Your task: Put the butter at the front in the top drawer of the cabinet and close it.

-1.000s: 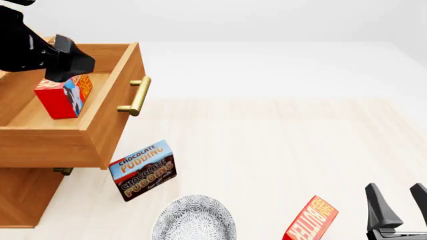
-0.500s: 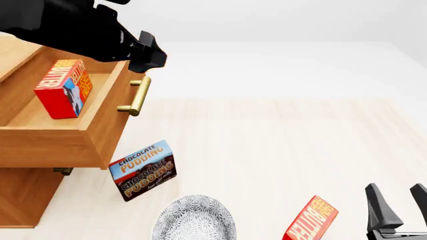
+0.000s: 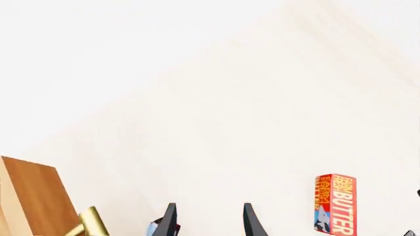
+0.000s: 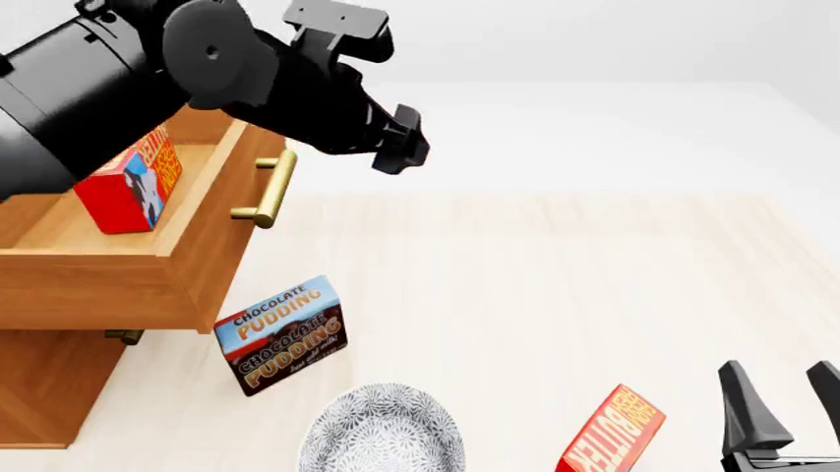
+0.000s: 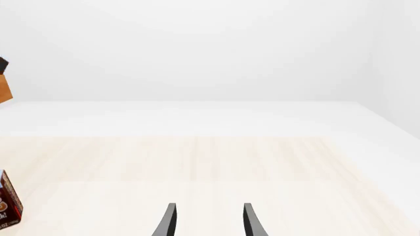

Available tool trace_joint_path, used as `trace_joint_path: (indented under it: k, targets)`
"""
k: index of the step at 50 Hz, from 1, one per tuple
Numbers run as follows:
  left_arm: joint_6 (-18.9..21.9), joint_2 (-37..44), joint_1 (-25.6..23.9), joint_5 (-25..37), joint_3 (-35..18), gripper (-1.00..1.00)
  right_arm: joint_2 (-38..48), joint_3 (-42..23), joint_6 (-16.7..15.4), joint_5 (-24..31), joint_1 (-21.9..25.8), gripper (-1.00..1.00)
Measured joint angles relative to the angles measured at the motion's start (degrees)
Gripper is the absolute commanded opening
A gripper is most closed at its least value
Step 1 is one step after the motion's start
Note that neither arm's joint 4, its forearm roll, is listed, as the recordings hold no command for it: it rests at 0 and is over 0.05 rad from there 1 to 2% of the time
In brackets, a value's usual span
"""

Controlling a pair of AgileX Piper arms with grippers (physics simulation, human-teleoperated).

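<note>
One butter carton stands inside the open top drawer of the cabinet, partly hidden by my left arm. Its twin, another butter carton, lies on the table at the near edge. Above and to the right of the drawer's brass handle hovers my left gripper, open and holding nothing. My right gripper stands open at the near right, just right of the table carton.
A Chocolate Pudding box leans in front of the cabinet below the drawer. A grey patterned plate sits at the near edge. The lower drawer's handle peeks out under the open drawer.
My left arm has swung right, out from over the drawer to past the brass handle. The butter stays in the drawer. The right arm has not moved.
</note>
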Motion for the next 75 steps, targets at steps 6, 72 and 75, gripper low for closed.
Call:
trace_joint_path:
  k: [6, 72, 75]
  targets:
    - [-1.2, 1.9, -0.7, -1.8, 0.9, 1.00, 0.0, 0.0, 0.0, 0.0, 0.0, 1.00]
    - [-9.3, 7.4, 6.1, -15.9, 15.8, 1.00, 0.0, 0.0, 0.0, 0.0, 0.0, 1.00]
    - [-9.4, 7.6, 6.5, -16.2, 16.2, 1.00, 0.0, 0.0, 0.0, 0.0, 0.0, 1.00]
